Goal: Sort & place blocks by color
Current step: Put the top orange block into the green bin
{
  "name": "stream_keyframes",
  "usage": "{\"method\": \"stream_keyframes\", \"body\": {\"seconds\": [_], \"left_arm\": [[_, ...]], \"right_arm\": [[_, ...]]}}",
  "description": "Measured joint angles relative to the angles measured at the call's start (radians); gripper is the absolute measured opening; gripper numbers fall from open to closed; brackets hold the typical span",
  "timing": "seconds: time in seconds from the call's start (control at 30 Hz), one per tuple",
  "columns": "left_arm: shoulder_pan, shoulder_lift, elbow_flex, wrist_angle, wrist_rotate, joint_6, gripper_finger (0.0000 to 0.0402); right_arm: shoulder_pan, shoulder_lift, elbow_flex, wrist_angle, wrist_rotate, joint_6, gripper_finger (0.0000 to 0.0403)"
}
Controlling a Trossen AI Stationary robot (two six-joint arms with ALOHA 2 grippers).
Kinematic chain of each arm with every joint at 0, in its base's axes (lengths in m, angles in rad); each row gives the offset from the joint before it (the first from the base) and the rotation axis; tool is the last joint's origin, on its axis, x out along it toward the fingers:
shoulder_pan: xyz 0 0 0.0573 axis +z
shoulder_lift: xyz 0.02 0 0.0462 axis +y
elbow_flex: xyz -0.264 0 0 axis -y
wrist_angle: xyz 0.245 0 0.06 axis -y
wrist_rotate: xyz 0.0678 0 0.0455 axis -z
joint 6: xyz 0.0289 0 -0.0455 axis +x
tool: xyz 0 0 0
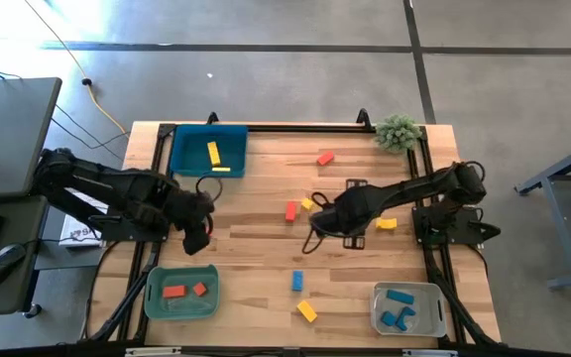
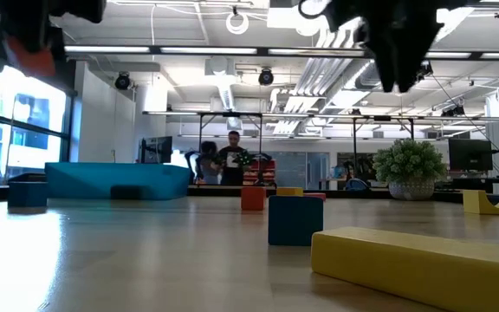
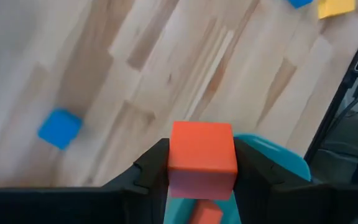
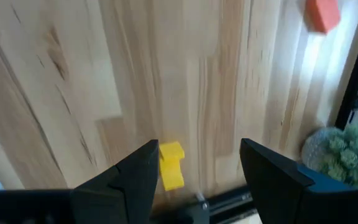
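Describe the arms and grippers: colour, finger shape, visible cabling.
Both arms are black and segmented. The left gripper has two chunky black fingers with stepped inner faces. The right gripper has matching matte black fingers with angular, faceted tips. A thin black cable loops beside the left arm's wrist. No markings are visible.

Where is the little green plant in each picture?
High view: plant at the table's corner, picture's upper right.
Low view: standing far back, right of middle.
Left wrist view: not in it.
Right wrist view: past the table's edge.
Shared landmark: the wooden table.
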Motion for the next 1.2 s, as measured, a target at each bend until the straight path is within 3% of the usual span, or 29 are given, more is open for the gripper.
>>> {"method": "stream_keyframes", "body": {"seconds": [0.33, 0.6, 0.97, 1.2], "left_arm": [[-0.216, 0.001, -0.045, 0.001, -0.023, -0.329, 0.0114], [-0.344, 0.036, -0.044, 0.003, -0.043, -0.522, 0.0115], [-0.430, 0.155, -0.044, 0.008, -0.052, -0.664, 0.0117], [-0.457, 0.165, -0.044, 0.007, -0.052, -0.706, 0.0148]], "right_arm": [[0.004, -0.320, -0.327, 0.173, -0.045, 0.113, 0.0213], [-0.025, -0.509, -0.486, 0.202, -0.073, 0.093, 0.0213], [-0.128, -0.551, -0.626, 0.299, -0.223, -0.073, 0.0213], [-0.156, -0.549, -0.667, 0.344, -0.284, -0.165, 0.0213]]}}
